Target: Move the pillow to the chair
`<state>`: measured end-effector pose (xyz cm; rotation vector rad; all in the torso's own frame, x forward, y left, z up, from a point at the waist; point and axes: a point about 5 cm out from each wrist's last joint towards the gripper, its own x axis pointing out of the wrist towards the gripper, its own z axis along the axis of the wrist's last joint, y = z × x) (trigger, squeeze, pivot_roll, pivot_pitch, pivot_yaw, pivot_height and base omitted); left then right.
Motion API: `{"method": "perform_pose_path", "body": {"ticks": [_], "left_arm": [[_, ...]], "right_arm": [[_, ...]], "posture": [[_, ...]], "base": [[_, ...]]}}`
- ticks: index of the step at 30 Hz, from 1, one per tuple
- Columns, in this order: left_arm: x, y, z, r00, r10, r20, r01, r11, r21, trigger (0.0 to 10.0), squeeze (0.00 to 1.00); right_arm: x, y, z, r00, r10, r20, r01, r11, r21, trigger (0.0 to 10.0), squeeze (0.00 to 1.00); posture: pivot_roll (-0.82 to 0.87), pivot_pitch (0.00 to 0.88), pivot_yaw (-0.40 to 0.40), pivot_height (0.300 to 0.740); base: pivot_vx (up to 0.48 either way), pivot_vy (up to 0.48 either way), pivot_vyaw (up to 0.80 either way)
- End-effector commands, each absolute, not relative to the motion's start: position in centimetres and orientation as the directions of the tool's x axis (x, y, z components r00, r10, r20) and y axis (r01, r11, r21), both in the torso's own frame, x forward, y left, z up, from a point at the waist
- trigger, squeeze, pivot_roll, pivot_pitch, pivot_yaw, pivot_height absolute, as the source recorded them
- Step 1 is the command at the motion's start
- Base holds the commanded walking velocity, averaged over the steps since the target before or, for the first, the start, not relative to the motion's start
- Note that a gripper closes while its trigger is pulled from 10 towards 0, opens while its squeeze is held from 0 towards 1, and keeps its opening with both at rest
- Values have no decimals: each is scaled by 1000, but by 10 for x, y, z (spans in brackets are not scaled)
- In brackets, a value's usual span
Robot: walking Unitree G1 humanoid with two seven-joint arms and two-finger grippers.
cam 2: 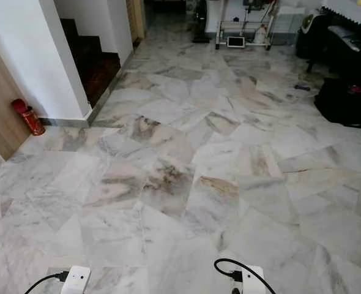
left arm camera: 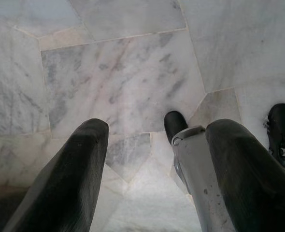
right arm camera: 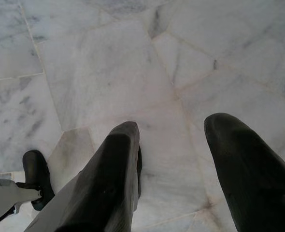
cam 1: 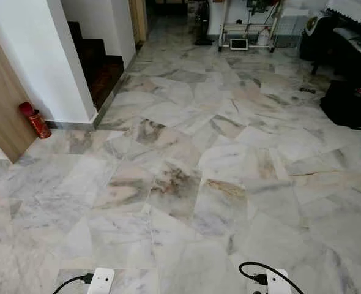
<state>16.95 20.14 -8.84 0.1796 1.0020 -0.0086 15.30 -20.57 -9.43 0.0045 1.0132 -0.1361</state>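
While apart, pincers (left arm camera: 152, 159) over marble floor (cam 1: 186, 159).

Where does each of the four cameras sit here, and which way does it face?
Left eye view: on the head, looking forward and down over the marble floor toward the stairs and red canister; white arm ends at the bottom edge.
Right eye view: same scene, shifted slightly.
Left wrist view: looks down along the left gripper, fingers apart, at floor and the robot's feet.
Right wrist view: same along the right gripper.
Shared: marble floor everywhere.
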Motion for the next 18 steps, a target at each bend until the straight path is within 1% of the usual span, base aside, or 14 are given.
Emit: {"method": "perform_pose_path", "body": {"ticks": [1, 18], "left_arm": [[168, 205, -89, 533, 90, -841, 76, 985, 154, 10000, 0], [167, 207, -89, 536, 101, -838, 63, 985, 159, 10000, 0]], "right_arm": [[153, -206, -94, 524, -111, -845, 120, 991, -55, 10000, 0], [153, -203, -95, 524, -88, -847, 108, 994, -37, 10000, 0]], "posture": [[-70, 0, 2, 740], [-75, 0, 12, 740]], "base": [[0, 0, 0], [0, 0, 0]]}}
